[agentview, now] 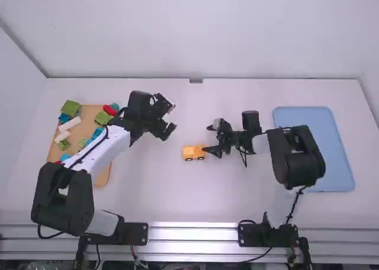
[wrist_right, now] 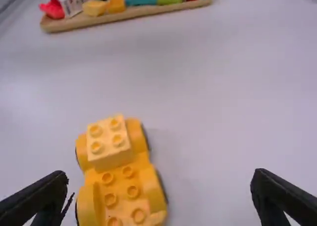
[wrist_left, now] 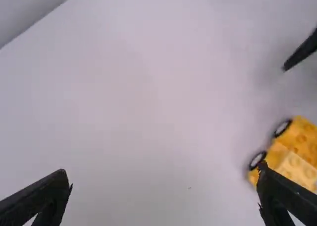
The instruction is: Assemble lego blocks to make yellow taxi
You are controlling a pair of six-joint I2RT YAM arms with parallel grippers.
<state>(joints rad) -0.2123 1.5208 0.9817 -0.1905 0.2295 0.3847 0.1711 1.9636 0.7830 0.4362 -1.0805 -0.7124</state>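
Taxi point(agentview: 193, 153) stands part built on the white table point(agentview: 195, 205): its wheeled yellow base point(wrist_right: 120, 187) carries one paler, four-studded block point(wrist_right: 110, 144) at one end. A roof or more body probably remains to add; loose blocks point(agentview: 70, 108), some yellow, lie left of the taxi on a wooden board point(agentview: 102, 176). Beyond it and leftward, the left gripper point(agentview: 172, 117) is spread wide, empty. Just right of it, the right gripper point(agentview: 209, 139) also gapes, gripping nothing. Smooth plastic, round studs and curved fenders meet dark tyres point(wrist_left: 257, 160) with pale hubs.
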